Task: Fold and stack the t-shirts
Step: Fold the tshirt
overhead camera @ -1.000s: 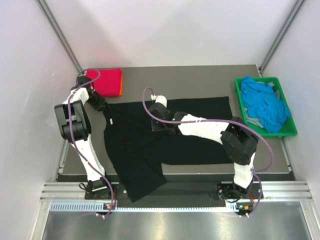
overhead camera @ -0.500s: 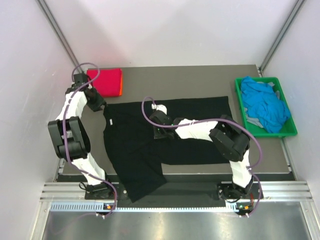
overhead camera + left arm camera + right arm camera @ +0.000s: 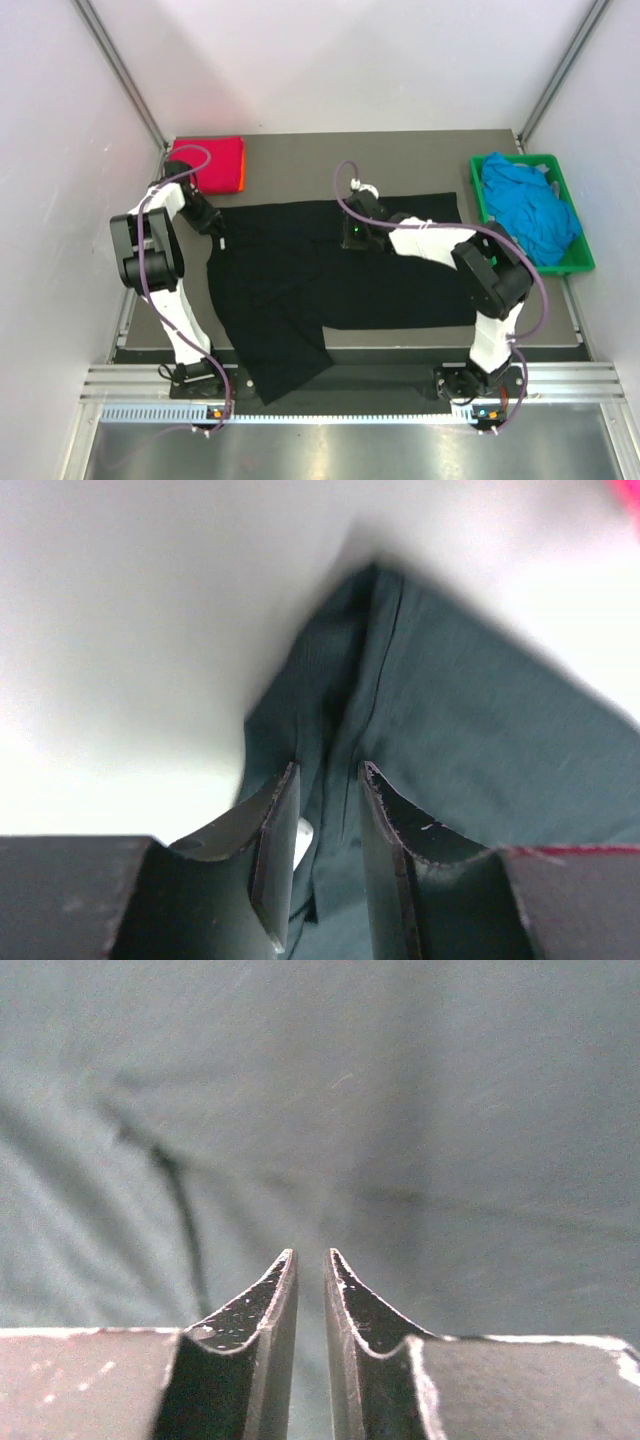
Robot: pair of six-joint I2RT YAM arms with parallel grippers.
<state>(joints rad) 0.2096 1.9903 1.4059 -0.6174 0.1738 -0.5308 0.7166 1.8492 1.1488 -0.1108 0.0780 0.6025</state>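
the left gripper [image 3: 328,770] has its fingers drawn close on a raised fold of the black t-shirt [image 3: 300,290]. the cloth runs up between them in a ridge, and it is closing on the shirt at its far left corner. the right gripper [image 3: 310,1255] has its fingers almost together, with only a thin slit between. it sits low on the same shirt beside its far edge, near the middle of the bench [image 3: 400,160]. whether a pinch of cloth is caught in that slit i cannot tell.

the black shirt lies spread wide across the middle of the bench, wrinkled, with one part hanging over the near edge. a folded magenta-red t-shirt [image 3: 215,163] lies at the far left corner on an orange one [image 3: 243,180]. bright blue t-shirts [image 3: 525,205] are heaped in a green crate [image 3: 478,200] at the right edge.
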